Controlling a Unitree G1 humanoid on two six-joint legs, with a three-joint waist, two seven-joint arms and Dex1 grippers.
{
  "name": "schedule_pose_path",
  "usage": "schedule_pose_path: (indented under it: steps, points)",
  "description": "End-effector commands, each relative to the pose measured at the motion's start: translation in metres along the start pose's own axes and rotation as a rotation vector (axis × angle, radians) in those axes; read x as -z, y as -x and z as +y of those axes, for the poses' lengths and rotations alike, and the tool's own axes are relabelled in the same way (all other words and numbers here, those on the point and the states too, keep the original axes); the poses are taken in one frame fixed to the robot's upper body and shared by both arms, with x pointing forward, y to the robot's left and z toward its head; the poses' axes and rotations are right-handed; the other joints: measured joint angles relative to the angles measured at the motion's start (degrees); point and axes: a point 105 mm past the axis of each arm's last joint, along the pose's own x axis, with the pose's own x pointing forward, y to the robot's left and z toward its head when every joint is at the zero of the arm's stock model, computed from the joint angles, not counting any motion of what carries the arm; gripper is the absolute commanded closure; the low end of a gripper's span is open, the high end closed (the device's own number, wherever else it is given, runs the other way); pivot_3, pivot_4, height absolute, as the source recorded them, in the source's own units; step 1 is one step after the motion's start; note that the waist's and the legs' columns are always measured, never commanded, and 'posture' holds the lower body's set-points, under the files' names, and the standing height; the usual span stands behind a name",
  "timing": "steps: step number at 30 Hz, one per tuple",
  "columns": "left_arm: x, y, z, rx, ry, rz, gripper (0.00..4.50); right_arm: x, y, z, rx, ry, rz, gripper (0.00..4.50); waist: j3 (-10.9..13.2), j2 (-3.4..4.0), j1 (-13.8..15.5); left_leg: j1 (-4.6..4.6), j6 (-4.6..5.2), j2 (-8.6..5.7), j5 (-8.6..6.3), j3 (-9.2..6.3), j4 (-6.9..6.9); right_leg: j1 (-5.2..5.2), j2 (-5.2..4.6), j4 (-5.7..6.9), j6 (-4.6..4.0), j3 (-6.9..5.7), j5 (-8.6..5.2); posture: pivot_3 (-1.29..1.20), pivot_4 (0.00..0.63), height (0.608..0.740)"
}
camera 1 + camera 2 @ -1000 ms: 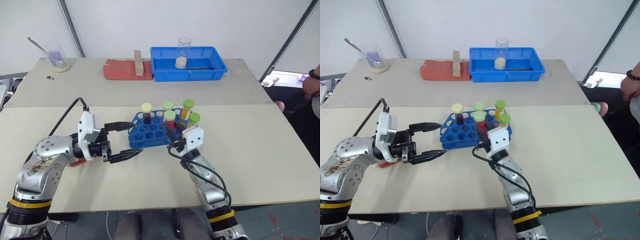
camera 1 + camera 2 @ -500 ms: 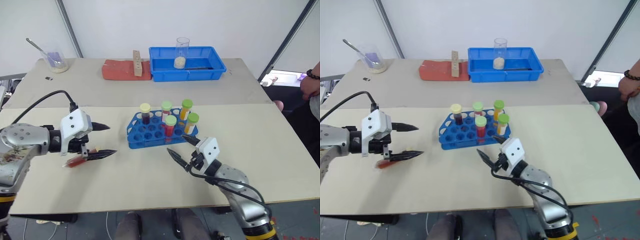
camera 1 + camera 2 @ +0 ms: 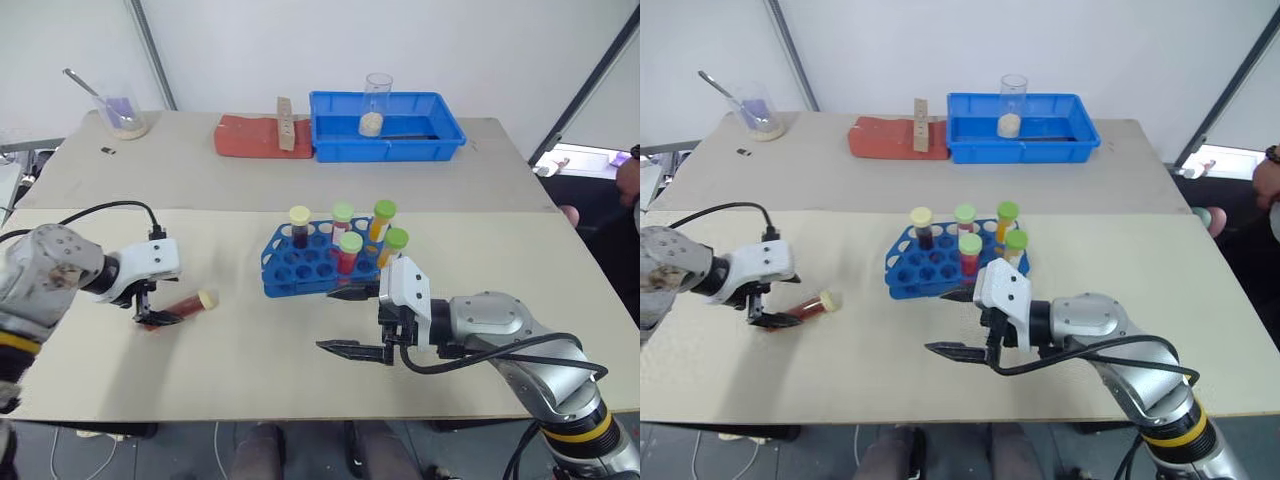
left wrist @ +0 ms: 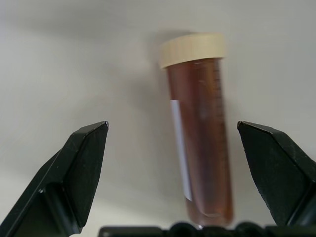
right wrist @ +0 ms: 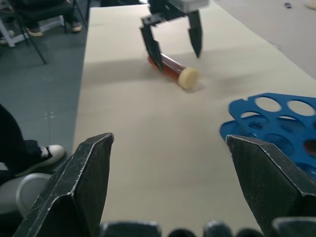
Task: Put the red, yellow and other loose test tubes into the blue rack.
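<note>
A loose test tube [image 3: 185, 305] of dark red-brown liquid with a cream cap lies flat on the table's left side. My left gripper [image 3: 155, 310] points down over its lower end, open, one finger on each side [image 4: 200, 133]. The blue rack [image 3: 305, 272] stands at the table's middle and holds several capped tubes: a dark one with a cream cap [image 3: 299, 224], red ones [image 3: 349, 252] and yellow ones [image 3: 378, 222] with green caps. My right gripper [image 3: 346, 321] hovers just in front of the rack, open and empty, pointing left toward the loose tube [image 5: 173, 69].
At the back stand a blue tray [image 3: 440, 135] holding a glass beaker [image 3: 376, 105], a red pad [image 3: 250, 138] with a wooden block [image 3: 285, 110], and a beaker with a spoon [image 3: 122, 112]. A person's hand [image 3: 630, 180] shows at the right edge.
My right gripper let go of a red tube in the rack, opened, drew back and turned leftward. My left gripper swung left and tipped down over the lying tube.
</note>
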Motion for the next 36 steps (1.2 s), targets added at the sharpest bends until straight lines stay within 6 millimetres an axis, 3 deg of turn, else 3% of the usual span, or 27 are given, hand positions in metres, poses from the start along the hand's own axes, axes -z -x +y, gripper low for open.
schedule_pose_path:
  steps: [1, 6, 9, 14, 15, 22, 26, 31, 36]
  points:
    - [-0.007, 0.003, 0.008, -0.016, -0.017, 0.021, 0.00, -0.011, 0.000, 0.007, -0.023, 0.017, -0.027, 0.46, 0.0, -0.03, 0.0, 0.00, 0.00, 0.00, 0.00, 0.00, 0.01, 0.00, 0.00, 0.00, 0.02, 0.00, 0.01, 0.00, 0.150, 0.740]
    - [-0.019, -0.002, 0.009, 0.012, -0.012, 0.029, 0.00, -0.010, 0.002, 0.008, -0.017, -0.006, -0.022, 0.46, 0.0, -0.05, -0.1, 0.00, 0.00, 0.01, 0.00, -0.02, 0.16, 0.03, 0.00, 0.06, 0.11, 0.00, 0.05, 0.00, 0.150, 0.740]
    - [-0.024, -0.003, 0.008, 0.028, -0.012, 0.034, 0.81, -0.009, 0.003, 0.007, -0.010, -0.012, -0.020, 0.43, 0.0, -0.05, -0.2, -0.04, 0.00, 0.02, 0.00, -0.03, 0.33, 0.03, 0.00, 0.13, 0.12, 0.00, 0.05, 0.00, 0.150, 0.740]
    - [-0.023, -0.006, 0.002, 0.058, -0.041, 0.078, 3.23, -0.012, 0.006, 0.006, 0.006, -0.026, -0.031, 0.43, 0.0, -0.05, -0.1, -0.03, 0.00, 0.02, 0.00, -0.04, 0.44, 0.06, 0.00, 0.16, 0.16, 0.02, 0.10, 0.00, 0.150, 0.740]
    - [-0.023, -0.006, 0.003, 0.054, -0.044, 0.083, 3.52, -0.013, 0.006, 0.005, 0.009, -0.028, -0.033, 0.43, 0.0, -0.05, -0.1, -0.03, 0.00, 0.02, 0.00, -0.04, 0.44, 0.06, 0.00, 0.16, 0.16, 0.02, 0.10, 0.00, 0.150, 0.740]
    - [-0.030, -0.003, 0.001, 0.058, -0.091, 0.057, 3.58, -0.016, 0.009, 0.003, 0.028, -0.034, -0.040, 0.43, 0.0, -0.05, -0.2, -0.04, 0.01, 0.02, 0.00, -0.06, 0.44, 0.06, 0.01, 0.17, 0.16, 0.02, 0.10, 0.00, 0.150, 0.740]
    - [-0.067, 0.021, 0.006, 0.057, -0.061, -0.190, 3.58, -0.017, 0.013, 0.002, 0.055, -0.010, -0.036, 0.43, 0.0, -0.07, -0.1, -0.12, 0.01, 0.02, 0.00, -0.07, 0.50, 0.05, 0.00, 0.15, 0.20, 0.02, 0.13, 0.00, 0.150, 0.740]
    - [-0.148, 0.058, 0.003, 0.092, -0.026, -0.725, 3.58, -0.019, 0.026, 0.001, 0.118, 0.083, -0.059, 0.43, 0.0, -0.09, 0.6, -0.29, 0.01, -0.04, 0.01, -0.20, 0.64, 0.08, 0.00, 0.08, 0.65, 0.00, 0.38, 0.00, 0.150, 0.740]
    - [-0.189, 0.059, -0.011, 0.122, 0.044, -0.976, 3.58, -0.011, 0.044, 0.001, 0.147, 0.066, 0.001, 0.43, 0.0, -0.10, -0.1, -0.38, 0.01, -0.14, 0.01, -0.23, 0.76, 0.15, -0.04, -0.03, 0.89, 0.12, 0.49, 0.00, 0.150, 0.740]
